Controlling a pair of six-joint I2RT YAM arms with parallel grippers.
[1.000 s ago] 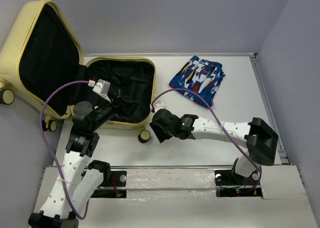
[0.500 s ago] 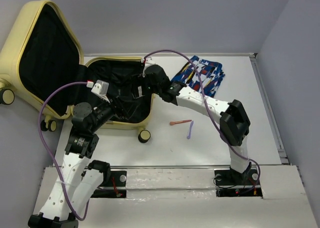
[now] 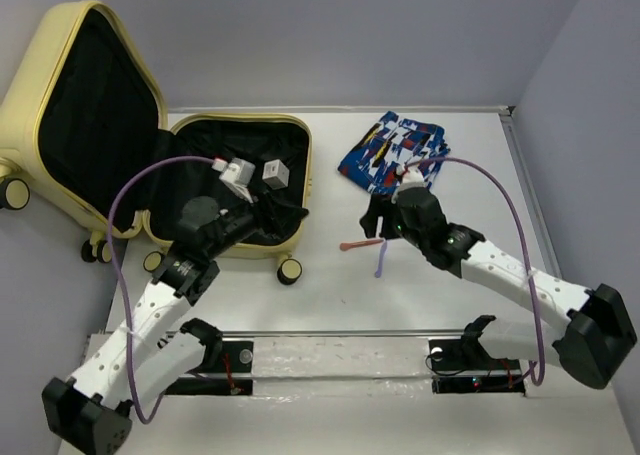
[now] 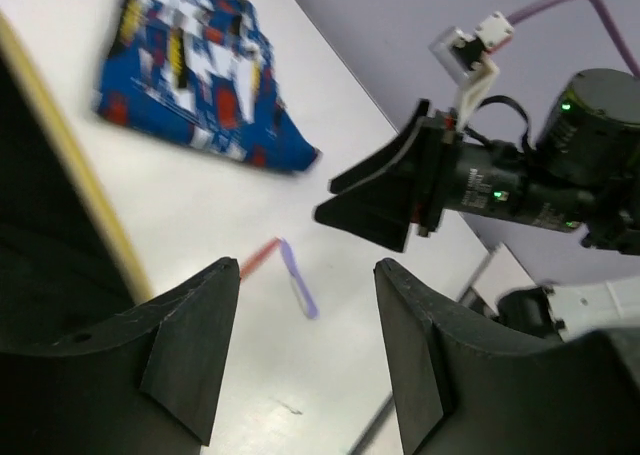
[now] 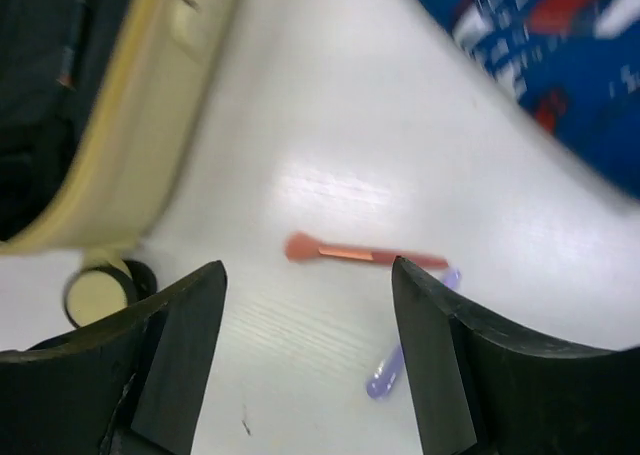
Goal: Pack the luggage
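Near luggage [image 3: 25, 95] rim, left gripper spread

The luggage [image 3: 22, 100] is showing a pale yellow shell and a black lining [image 3: 100, 105] — its wheel [image 3: 289, 271] is looking cream and black. The folded cloth [image 3: 395, 165] is displaying blue with white, red and yellow patches. The white table [image 3: 480, 205] is carrying an orange-red stick [image 3: 362, 244] and a lilac stick [image 3: 380, 262].
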